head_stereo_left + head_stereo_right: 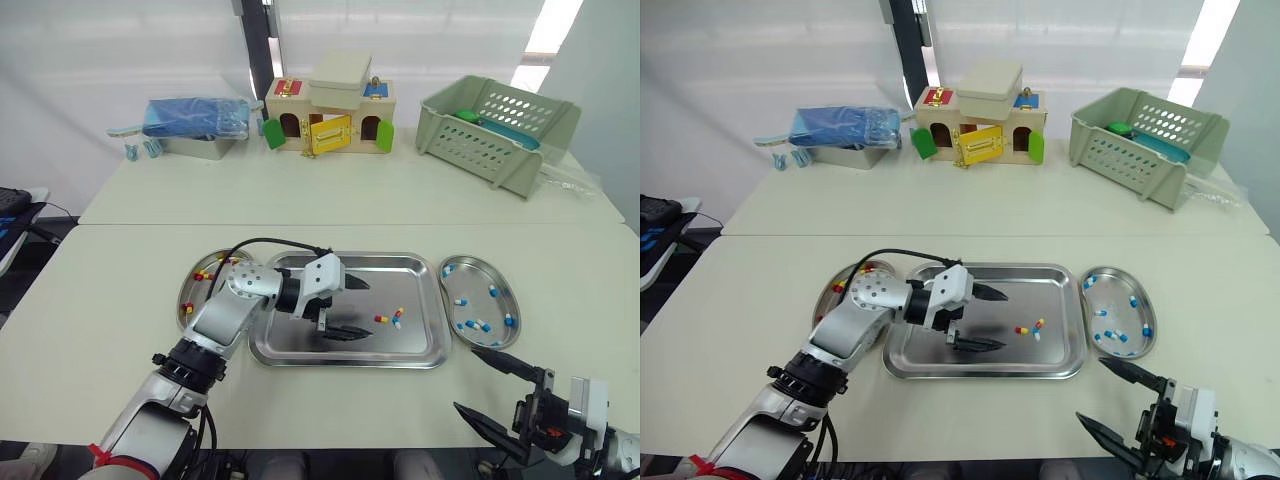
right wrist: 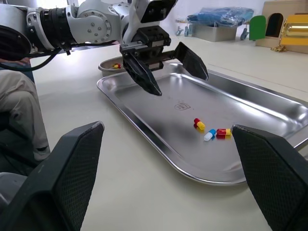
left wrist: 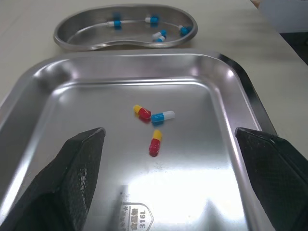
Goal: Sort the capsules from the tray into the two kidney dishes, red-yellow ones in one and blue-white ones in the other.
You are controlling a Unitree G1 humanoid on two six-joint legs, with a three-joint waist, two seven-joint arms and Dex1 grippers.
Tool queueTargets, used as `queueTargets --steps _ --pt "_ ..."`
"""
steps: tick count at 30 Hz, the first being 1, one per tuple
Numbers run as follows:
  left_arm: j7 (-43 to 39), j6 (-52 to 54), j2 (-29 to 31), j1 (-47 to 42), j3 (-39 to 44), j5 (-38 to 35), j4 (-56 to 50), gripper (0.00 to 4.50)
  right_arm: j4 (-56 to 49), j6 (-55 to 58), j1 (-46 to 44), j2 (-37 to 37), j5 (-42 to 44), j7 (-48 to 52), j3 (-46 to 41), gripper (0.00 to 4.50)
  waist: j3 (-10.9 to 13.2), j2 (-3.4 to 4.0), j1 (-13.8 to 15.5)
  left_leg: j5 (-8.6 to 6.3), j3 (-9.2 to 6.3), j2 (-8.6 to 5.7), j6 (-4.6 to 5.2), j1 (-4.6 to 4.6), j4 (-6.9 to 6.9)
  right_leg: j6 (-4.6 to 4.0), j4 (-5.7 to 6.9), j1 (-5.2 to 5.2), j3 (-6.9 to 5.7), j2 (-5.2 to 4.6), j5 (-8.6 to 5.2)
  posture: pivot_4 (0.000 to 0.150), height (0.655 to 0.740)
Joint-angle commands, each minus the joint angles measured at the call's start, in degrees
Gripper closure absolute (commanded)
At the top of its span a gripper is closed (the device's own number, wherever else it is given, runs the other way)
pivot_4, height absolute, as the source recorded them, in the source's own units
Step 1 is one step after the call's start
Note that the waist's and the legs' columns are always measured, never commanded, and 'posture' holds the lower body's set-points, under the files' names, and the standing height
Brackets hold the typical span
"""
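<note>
Left gripper (image 1: 363, 307): jaws wide, empty, over the tray (image 1: 290, 345). Three capsules (image 1: 381, 319) lie just ahead of its tips, toward the blue-white kidney dish (image 1: 478, 282). The left wrist view gives the nearest red-yellow capsule (image 3: 154, 143) a long axis seemingly along the gripper's reach; the head views leave it unclear. Right gripper (image 1: 468, 380): wide, farther off.

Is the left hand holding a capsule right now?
No, the left hand is open above the tray, and three capsules lie loose on its floor.
</note>
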Motion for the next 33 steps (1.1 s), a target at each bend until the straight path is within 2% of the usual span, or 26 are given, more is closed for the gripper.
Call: queueTargets --steps 1,10,18,19,22,32,33 --pt "-0.69 -2.51 -1.46 -2.09 -1.47 2.5 2.88 0.0 -0.73 -1.78 1.04 -0.07 -0.19 -0.92 -0.45 0.02 0.0 0.0 0.15 0.0 0.0 0.0 0.0 -0.01 0.0 0.0 0.0 0.0 0.0 0.0 0.0 0.15 0.74" --pt "-0.74 -3.31 -6.38 -5.15 -2.78 5.44 7.98 0.0 -1.1 -3.34 2.77 0.44 -1.12 -2.65 0.6 0.02 0.0 0.0 0.28 0.0 -0.01 -0.03 0.0 -0.02 0.02 0.0 -0.02 0.02 0.0 -0.02 0.0 0.15 0.74" --pt "0.1 -5.39 -7.43 -6.23 -5.13 10.67 11.93 0.0 -0.73 -4.47 3.23 0.36 -1.18 -3.75 0.91 0.02 0.0 -0.01 0.29 0.0 -0.02 -0.03 0.0 -0.02 0.01 0.0 -0.01 0.01 -0.01 -0.01 0.0 0.15 0.74" --pt "0.17 -5.39 -7.54 -6.23 -5.32 11.08 12.05 0.46 -0.66 -4.61 3.28 0.36 -1.19 -3.86 0.92 0.0 0.0 0.0 0.3 0.0 -0.02 -0.03 0.0 -0.01 0.01 0.01 -0.02 0.02 -0.01 -0.02 0.0 0.15 0.74" --pt "0.1 -6.01 -7.72 -6.26 -5.5 12.02 12.57 1.19 -0.68 -4.79 3.29 0.25 -1.16 -4.27 1.08 0.0 -0.01 0.0 0.29 0.0 -0.02 -0.03 0.0 0.0 0.01 0.0 -0.02 0.04 -0.01 -0.02 0.0 0.15 0.74" --pt "-0.37 -6.81 -7.64 -6.54 -5.68 13.09 13.96 4.49 -1.15 -4.32 3.1 -0.02 -1.09 -5.45 1.48 0.0 -0.03 0.0 0.28 0.0 -0.02 -0.03 0.0 0.02 0.02 0.0 -0.01 0.05 -0.01 -0.02 0.0 0.15 0.74" --pt "-0.4 -6.8 -7.76 -6.66 -5.7 13.12 14.09 4.49 -1.2 -4.25 3.13 -0.06 -1.01 -5.47 1.53 0.0 -0.02 0.0 0.28 0.0 -0.02 -0.03 0.0 0.02 0.02 0.0 -0.01 0.05 -0.02 -0.02 0.0 0.15 0.74"
